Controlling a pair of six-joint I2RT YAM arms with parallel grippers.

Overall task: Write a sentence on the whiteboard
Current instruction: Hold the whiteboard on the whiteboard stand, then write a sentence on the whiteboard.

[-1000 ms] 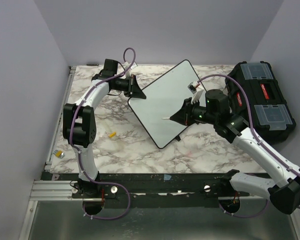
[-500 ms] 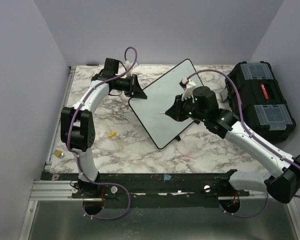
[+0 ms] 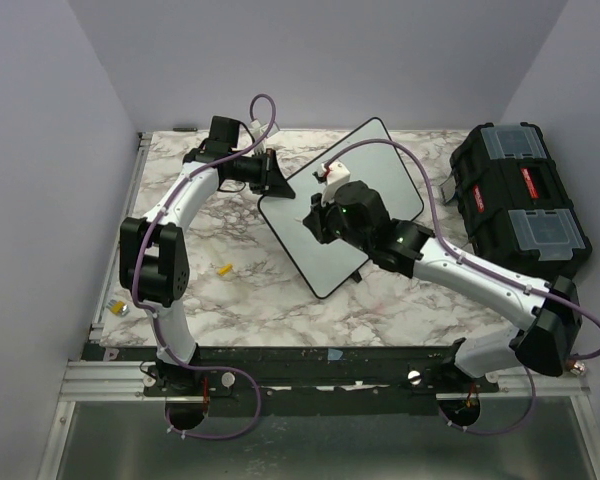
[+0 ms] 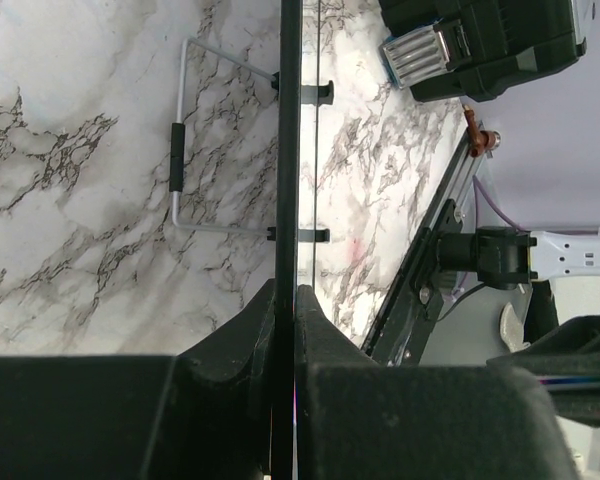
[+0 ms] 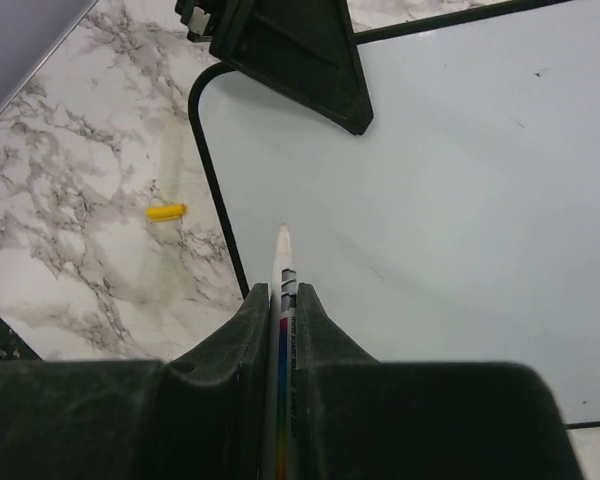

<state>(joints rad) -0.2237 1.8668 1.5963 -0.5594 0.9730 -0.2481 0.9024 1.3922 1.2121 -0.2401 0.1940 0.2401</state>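
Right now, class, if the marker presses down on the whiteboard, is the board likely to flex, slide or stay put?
Probably stiff: the whiteboard edge runs dead straight in the left wrist view. Likely to stay put, since the left gripper is shut on its rim. Unheld, it might slide: its feet look small and the marble table smooth.

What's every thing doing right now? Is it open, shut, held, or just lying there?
Whiteboard: blank, edge clamped in the left jaws.
Marker: uncapped, clamped in the right jaws, tip pointing at the whiteboard.
Yellow cap: off the marker, lying loose beside the whiteboard.
Toolbox: lids down.
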